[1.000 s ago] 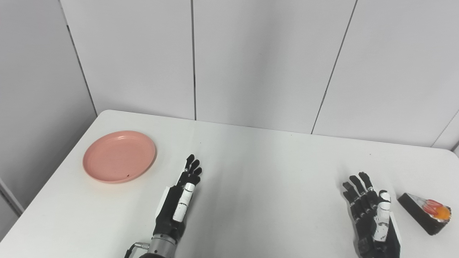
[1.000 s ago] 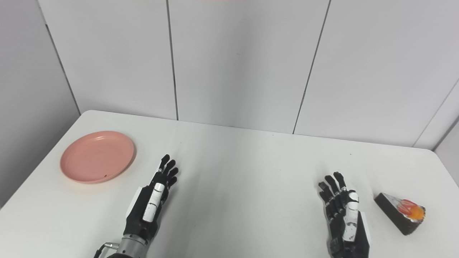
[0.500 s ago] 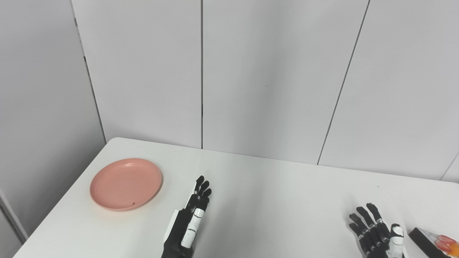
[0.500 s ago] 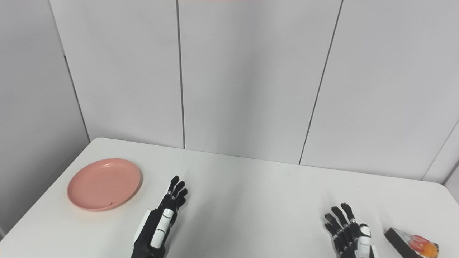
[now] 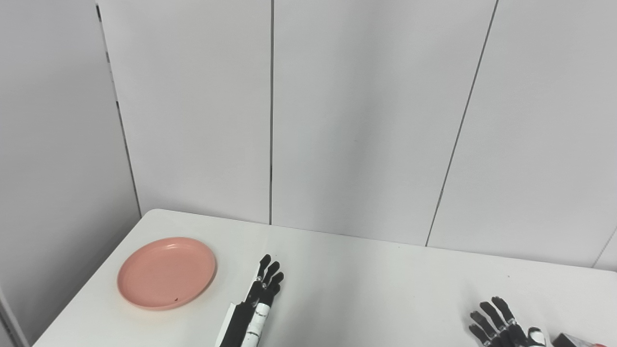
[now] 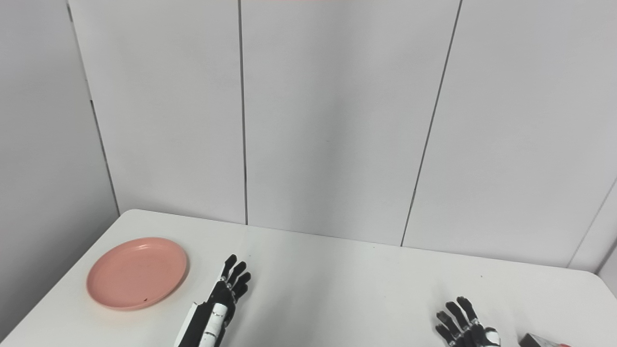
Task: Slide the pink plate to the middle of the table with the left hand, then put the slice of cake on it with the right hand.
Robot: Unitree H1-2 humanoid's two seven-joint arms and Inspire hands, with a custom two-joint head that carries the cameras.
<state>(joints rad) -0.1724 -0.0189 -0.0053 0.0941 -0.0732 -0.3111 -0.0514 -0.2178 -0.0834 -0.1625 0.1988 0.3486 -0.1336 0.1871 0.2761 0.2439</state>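
Left eye view is showing the pink plate lying flat on the white table toward its left side, well short of the middle where it is meant to end up. The left hand is resting beside it on the plate's right, fingers stretched out and slightly spread, holding nothing, with the fingertips pointing away from the robot toward the wall. That is putting the plate to the left of those fingers and roughly level with them, near but not touching; a strip of bare table is showing between the hand's edge and the plate's rim.

The plate is round, so it is offering no long axis to line up with, and any part of the rim should serve. Since the plate has to travel rightward to the centre, my judgement is that the hand is sitting on the wrong side for a push: it would need to reach over or around to the far left rim, or press down on the plate and drag it.

The right hand is lying at the lower right, fingers spread and empty, mostly cut off by the picture's bottom edge. Just beside it to the right, only a dark corner of the slice of cake is peeking in, so its orientation is hard to tell. The left hand is clearly the nearer one to the plate
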